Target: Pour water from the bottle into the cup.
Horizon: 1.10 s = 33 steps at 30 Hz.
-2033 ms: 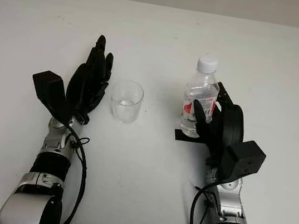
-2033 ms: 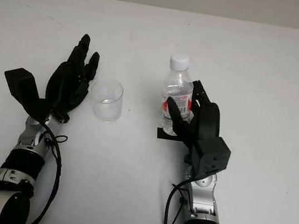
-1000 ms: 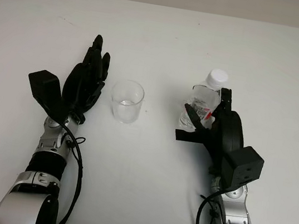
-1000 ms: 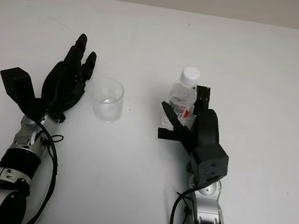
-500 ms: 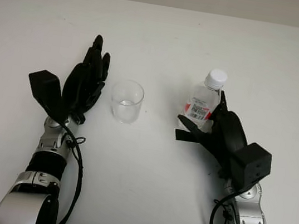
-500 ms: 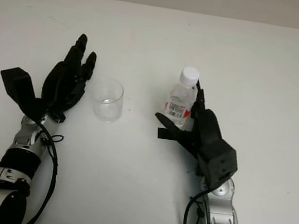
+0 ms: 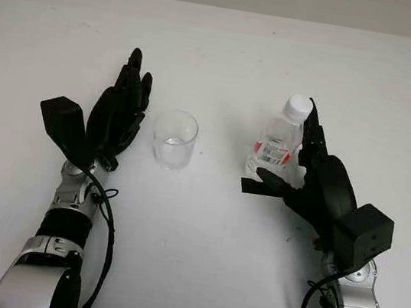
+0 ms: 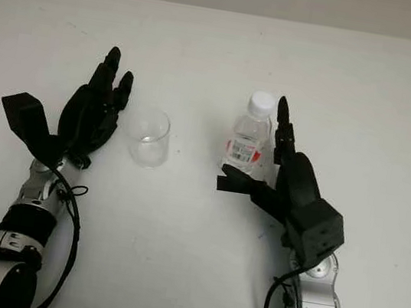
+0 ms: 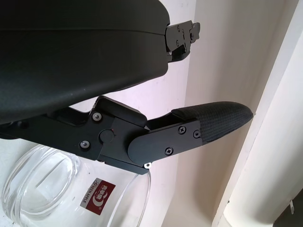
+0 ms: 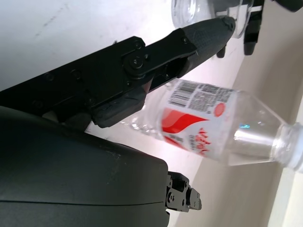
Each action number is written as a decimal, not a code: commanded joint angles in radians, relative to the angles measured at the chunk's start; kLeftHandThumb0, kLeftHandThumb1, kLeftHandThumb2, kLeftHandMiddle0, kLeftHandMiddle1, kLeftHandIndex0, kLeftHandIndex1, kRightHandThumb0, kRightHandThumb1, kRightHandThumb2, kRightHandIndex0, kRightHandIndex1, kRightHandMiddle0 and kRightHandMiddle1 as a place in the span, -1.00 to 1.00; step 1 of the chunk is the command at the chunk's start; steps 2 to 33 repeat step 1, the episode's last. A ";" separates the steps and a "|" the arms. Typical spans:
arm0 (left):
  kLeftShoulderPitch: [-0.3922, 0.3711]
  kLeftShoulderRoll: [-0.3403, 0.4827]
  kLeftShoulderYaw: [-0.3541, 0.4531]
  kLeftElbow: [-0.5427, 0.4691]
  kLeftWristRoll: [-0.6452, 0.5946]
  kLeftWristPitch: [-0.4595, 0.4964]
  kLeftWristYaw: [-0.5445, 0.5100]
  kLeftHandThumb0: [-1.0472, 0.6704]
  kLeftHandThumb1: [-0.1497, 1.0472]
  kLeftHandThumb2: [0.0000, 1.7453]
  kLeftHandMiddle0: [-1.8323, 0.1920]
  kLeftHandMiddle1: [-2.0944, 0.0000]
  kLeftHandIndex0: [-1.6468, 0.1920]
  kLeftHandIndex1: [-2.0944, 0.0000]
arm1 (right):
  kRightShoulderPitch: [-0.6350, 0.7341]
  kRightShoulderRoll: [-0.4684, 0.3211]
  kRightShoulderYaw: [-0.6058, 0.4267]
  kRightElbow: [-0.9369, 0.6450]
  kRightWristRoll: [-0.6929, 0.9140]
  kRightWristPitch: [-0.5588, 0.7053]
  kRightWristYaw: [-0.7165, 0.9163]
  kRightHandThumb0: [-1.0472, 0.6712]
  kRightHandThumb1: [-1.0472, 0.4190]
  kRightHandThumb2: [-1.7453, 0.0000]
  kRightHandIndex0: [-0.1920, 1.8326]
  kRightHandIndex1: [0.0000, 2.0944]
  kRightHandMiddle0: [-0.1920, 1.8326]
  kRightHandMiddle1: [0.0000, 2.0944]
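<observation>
Currently: bottle [image 7: 280, 139], capped, tilted, centre-right on the desk [image 7: 195, 276]; right hand [image 7: 316, 180] beside it, fingers [image 7: 275, 182] wide open, no longer gripping. Cup [image 7: 173, 139] centre-left; left hand [image 7: 118, 114] open alongside, probably to steady it.

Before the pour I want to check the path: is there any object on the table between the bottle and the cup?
Nothing visible stands between them. The water bottle, at the right hand, and the clear cup are separated by bare white table. The left hand is beside the cup's far side, off the path.
</observation>
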State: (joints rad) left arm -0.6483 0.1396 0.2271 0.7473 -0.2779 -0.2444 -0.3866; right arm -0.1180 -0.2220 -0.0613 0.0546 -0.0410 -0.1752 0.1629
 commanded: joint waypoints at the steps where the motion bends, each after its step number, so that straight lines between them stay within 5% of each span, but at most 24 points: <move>1: 0.025 -0.006 0.000 -0.012 -0.006 0.006 -0.006 -0.77 1.00 -0.19 0.98 0.95 1.00 0.99 | 0.025 -0.004 -0.012 -0.017 -0.001 -0.021 -0.012 -0.96 -0.86 0.93 -1.00 -1.00 -1.00 -1.00; 33: 0.025 -0.006 0.000 -0.012 -0.006 0.006 -0.006 -0.77 1.00 -0.19 0.98 0.95 1.00 0.99 | 0.025 -0.004 -0.012 -0.017 -0.001 -0.021 -0.012 -0.96 -0.86 0.93 -1.00 -1.00 -1.00 -1.00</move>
